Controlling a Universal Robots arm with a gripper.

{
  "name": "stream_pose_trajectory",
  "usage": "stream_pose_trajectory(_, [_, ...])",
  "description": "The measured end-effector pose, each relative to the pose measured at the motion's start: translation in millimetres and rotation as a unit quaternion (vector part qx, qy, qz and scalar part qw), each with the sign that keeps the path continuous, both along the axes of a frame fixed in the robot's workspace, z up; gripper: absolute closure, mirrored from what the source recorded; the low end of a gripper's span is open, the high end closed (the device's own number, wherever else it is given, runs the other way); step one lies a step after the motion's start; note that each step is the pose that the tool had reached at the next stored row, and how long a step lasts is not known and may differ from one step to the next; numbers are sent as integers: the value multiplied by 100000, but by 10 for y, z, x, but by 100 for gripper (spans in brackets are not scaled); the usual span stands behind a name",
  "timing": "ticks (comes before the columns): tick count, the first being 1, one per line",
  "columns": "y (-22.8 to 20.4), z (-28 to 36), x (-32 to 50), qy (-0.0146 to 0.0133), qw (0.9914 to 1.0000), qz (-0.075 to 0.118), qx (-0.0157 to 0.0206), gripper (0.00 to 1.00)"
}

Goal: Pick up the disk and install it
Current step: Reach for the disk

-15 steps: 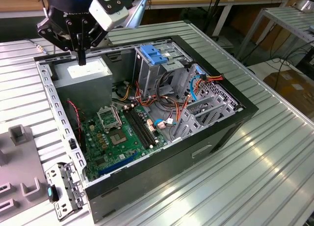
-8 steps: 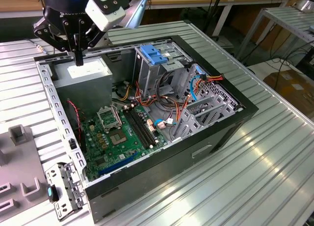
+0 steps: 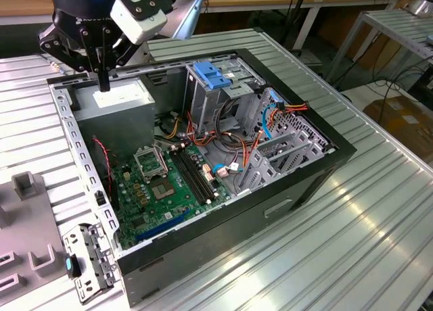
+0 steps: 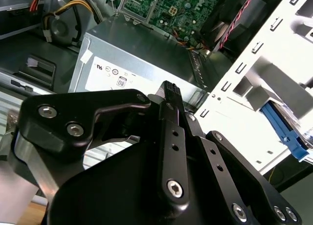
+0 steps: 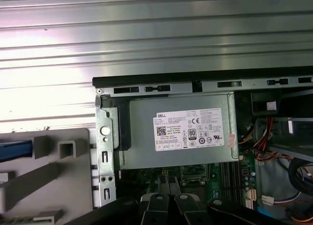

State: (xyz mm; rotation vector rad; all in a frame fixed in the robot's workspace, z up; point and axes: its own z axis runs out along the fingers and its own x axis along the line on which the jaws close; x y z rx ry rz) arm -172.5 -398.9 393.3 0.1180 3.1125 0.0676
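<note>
Your gripper hangs over the power supply, fingers together and holding nothing.
You're above the open computer case, fingertips just over the grey power supply box, right by its white sticker. Look at the first wrist view: the disk sits outside the case, in the grey holder on the ribbed table, and you see just a blue edge of it. It's well apart from your fingers.
</note>
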Motion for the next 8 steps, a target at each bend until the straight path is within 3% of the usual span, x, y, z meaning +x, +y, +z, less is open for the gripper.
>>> stream_pose_trajectory(8, [0, 0, -83, 1, 100000, -1, -2, 89])
